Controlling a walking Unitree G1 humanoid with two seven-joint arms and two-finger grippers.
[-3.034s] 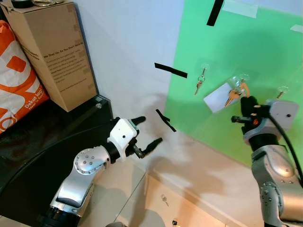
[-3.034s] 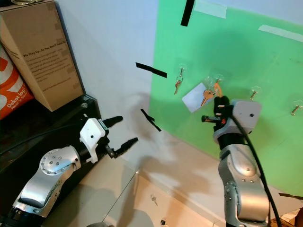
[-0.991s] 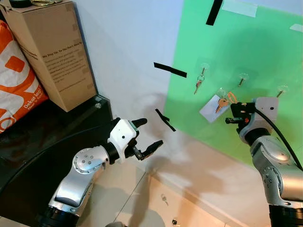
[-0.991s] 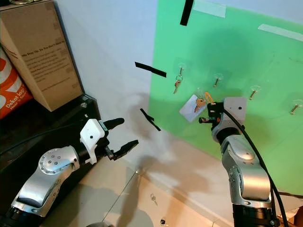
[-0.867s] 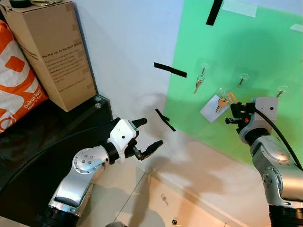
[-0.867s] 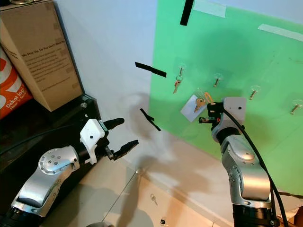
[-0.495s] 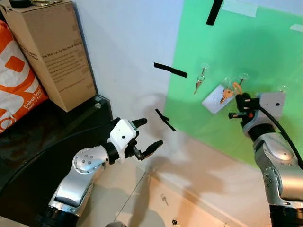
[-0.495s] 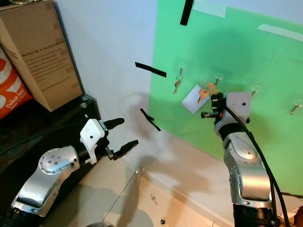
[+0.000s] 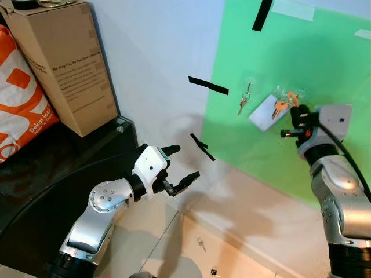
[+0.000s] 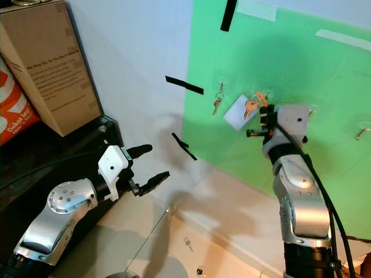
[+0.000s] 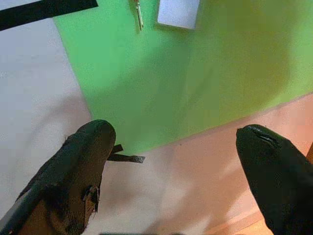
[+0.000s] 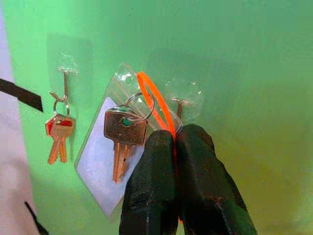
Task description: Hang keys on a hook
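Observation:
My right gripper (image 9: 295, 114) is shut on the orange loop (image 12: 154, 100) of a key set, held up against the green board (image 9: 324, 52). A brass key (image 12: 123, 132) and a clear tag with a white card (image 9: 262, 111) dangle from the loop. The loop's top lies just beside a small clear hook (image 12: 179, 105), touching or overlapping it; whether it has caught I cannot tell. The neighbouring hook (image 9: 250, 82) carries red-headed keys (image 9: 243, 105). My left gripper (image 9: 184, 161) is open, low by the wall, holding nothing.
A cardboard box (image 9: 64, 63) and an orange bag (image 9: 20, 98) stand on the black table (image 9: 35, 191) at left. Black tape strips (image 9: 208, 87) mark the white wall. More hooks (image 10: 364, 126) sit further right on the board. A small key (image 9: 201, 245) lies on the floor.
My right gripper has lifted the key set from below the hooks up to the second hook. The left arm has stayed still.

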